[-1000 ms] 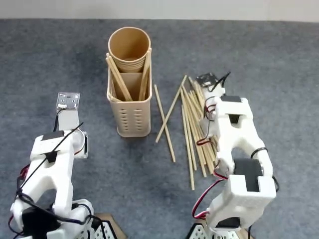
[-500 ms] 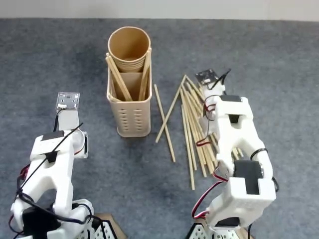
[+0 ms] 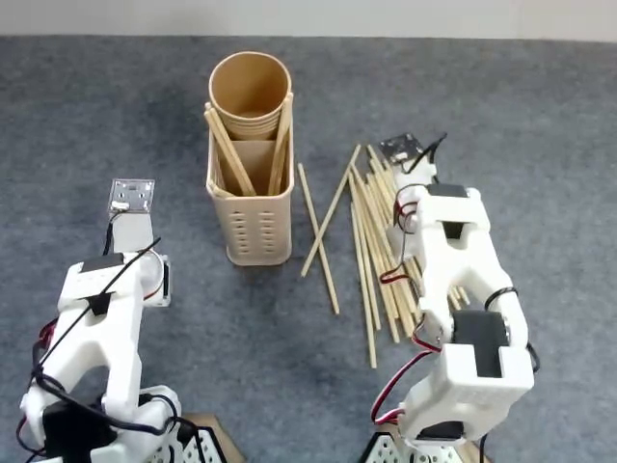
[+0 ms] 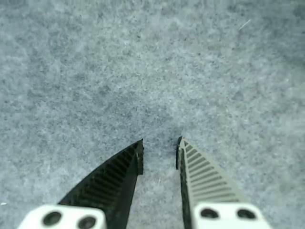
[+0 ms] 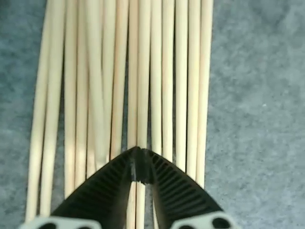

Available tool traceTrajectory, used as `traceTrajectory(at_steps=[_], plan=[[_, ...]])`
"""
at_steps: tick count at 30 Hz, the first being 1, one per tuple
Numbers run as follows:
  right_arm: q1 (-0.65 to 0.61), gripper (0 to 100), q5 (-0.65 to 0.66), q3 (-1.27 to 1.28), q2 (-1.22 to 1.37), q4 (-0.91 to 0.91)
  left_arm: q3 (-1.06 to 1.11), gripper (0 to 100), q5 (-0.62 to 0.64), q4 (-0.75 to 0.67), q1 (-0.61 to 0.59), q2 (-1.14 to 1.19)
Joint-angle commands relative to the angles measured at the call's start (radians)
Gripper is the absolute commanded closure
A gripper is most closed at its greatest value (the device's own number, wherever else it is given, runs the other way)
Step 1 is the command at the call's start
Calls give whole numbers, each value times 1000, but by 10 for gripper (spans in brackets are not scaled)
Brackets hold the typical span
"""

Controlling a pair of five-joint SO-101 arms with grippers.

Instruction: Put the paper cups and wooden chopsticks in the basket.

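A beige slotted basket (image 3: 253, 230) stands upright at the middle of the grey carpet. A stack of brown paper cups (image 3: 250, 89) sits in its far compartment, and a few wooden chopsticks (image 3: 229, 152) lean inside it. Several loose chopsticks (image 3: 364, 256) lie fanned out to the right of the basket. My right gripper (image 5: 138, 162) is shut, its tips together over the middle of this bundle of chopsticks (image 5: 167, 71); nothing shows between the tips. My left gripper (image 4: 159, 150) hangs open over bare carpet, left of the basket.
Two chopsticks (image 3: 318, 241) lie crossed between the basket and the bundle. The right arm (image 3: 453, 260) covers part of the bundle. The left arm (image 3: 101, 318) stands at the front left. Grey carpet (image 3: 145, 96) lies around the basket.
The right wrist has shifted slightly toward the far side over the bundle. The left arm, basket and cups have not moved.
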Motion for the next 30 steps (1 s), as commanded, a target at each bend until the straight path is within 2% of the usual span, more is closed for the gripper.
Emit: traceTrajectory(at_steps=[1, 4, 10, 16, 18, 21, 23, 30], plan=[[-27, 904, 14, -4, -53, -10, -2, 846, -12, -15, 25, 2], [-31, 823, 12, -4, -53, -5, -2, 846, -12, -15, 25, 2], [-31, 822, 12, 12, -38, -10, -2, 846, -12, -15, 25, 2], [-36, 822, 9, 16, 143, -10, -2, 846, -12, -15, 25, 2], [-30, 854, 8, -10, 143, -10, -2, 846, -12, -15, 25, 2], [-25, 998, -66, -41, 108, -7, -2, 846, -12, -15, 25, 2], [-25, 977, -91, -44, 65, -5, -2, 846, -12, -15, 25, 2], [-28, 994, -114, -44, -142, -5, -2, 846, -12, -15, 25, 2]])
